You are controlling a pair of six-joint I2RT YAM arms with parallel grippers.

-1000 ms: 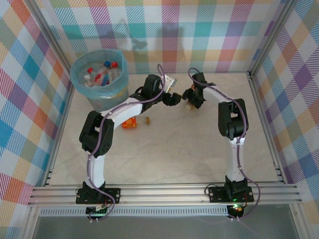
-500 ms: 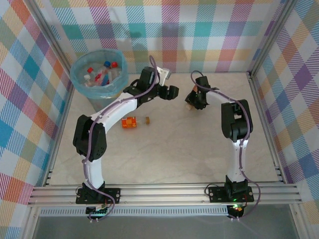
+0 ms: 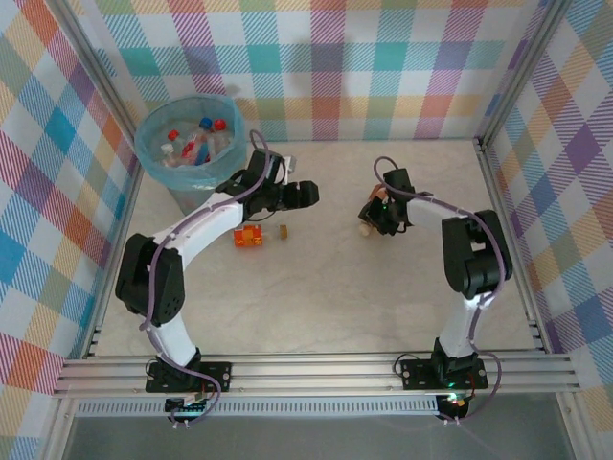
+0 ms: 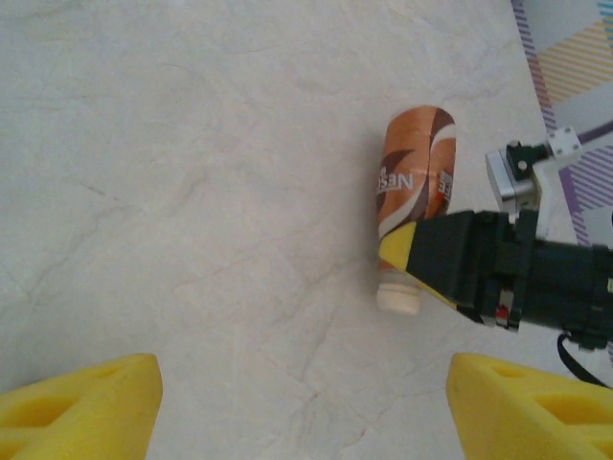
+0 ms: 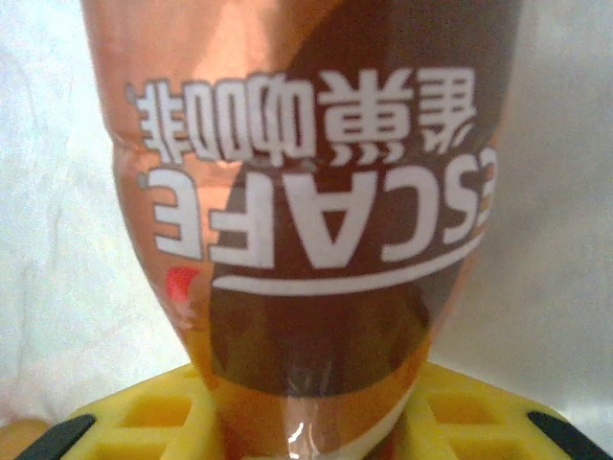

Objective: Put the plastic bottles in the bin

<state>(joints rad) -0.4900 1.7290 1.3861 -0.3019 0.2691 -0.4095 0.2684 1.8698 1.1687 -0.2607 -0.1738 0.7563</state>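
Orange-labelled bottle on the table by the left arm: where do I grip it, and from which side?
I'd grip the orange-labelled bottle across its labelled middle, coming straight down. It lies on its side, long axis running roughly left-right in the top view, so the open left gripper should close front-to-back.

Neck of coffee bottle [image 4: 414,177] behind right gripper [image 4: 407,264]

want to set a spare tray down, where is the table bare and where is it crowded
Bare: the wide middle of the table between the left arm and right arm, and the far right corner. Crowded: around the bin, orange bottle and brown bottle.
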